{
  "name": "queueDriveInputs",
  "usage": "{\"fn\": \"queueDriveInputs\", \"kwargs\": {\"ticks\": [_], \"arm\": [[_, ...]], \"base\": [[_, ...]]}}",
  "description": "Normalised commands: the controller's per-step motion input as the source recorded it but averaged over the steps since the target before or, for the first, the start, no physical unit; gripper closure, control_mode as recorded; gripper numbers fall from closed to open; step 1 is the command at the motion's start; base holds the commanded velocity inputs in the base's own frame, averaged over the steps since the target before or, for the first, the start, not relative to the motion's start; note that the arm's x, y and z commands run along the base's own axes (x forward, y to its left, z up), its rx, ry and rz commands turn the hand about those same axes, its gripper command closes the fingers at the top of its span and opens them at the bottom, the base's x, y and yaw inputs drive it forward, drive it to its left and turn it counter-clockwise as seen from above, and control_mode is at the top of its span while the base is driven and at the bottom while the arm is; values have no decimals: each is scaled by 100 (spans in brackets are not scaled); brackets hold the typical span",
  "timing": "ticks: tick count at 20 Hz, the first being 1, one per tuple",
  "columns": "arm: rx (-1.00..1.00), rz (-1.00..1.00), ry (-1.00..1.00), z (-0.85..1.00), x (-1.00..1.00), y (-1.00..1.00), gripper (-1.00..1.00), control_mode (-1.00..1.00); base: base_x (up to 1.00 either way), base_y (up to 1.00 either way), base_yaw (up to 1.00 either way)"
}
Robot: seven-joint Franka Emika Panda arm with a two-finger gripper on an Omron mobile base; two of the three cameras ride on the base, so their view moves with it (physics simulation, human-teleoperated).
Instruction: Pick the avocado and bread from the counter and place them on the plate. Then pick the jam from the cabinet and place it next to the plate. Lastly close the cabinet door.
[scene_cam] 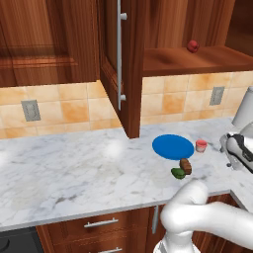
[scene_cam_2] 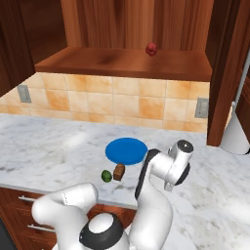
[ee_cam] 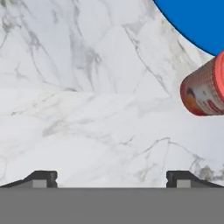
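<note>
The blue plate (scene_cam: 173,147) (scene_cam_2: 126,150) lies bare on the marble counter (scene_cam: 74,168). The brown bread (scene_cam: 186,166) (scene_cam_2: 118,171) and the green avocado (scene_cam: 178,173) (scene_cam_2: 106,176) rest side by side on the counter just off the plate's near rim. The jam (scene_cam: 201,146) (ee_cam: 205,89) stands on the counter close to the plate's right edge. My gripper (ee_cam: 111,179) is open over bare marble with nothing between its tips; the jam is off to one side of it. The cabinet door (scene_cam: 129,59) stands swung open.
A dark red round fruit (scene_cam: 192,46) (scene_cam_2: 151,48) sits on the cabinet shelf (scene_cam: 197,60). A white rounded object (scene_cam: 244,106) (scene_cam_2: 234,134) stands at the counter's right end by the wall. My arm (scene_cam: 240,149) (scene_cam_2: 166,168) hangs right of the plate.
</note>
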Motion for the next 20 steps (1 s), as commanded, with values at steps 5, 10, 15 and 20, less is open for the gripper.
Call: {"fn": "queueDriveInputs", "kwargs": {"ticks": [5,10,15,20], "arm": [[-26,41,0,17,-12,15,-100,-100],[-23,49,1,24,-5,9,-100,-100],[-14,52,0,3,-1,20,-100,-100],[-7,51,0,3,0,39,-100,-100]], "base": [[0,0,0],[0,0,0],[0,0,0],[0,0,0]]}}
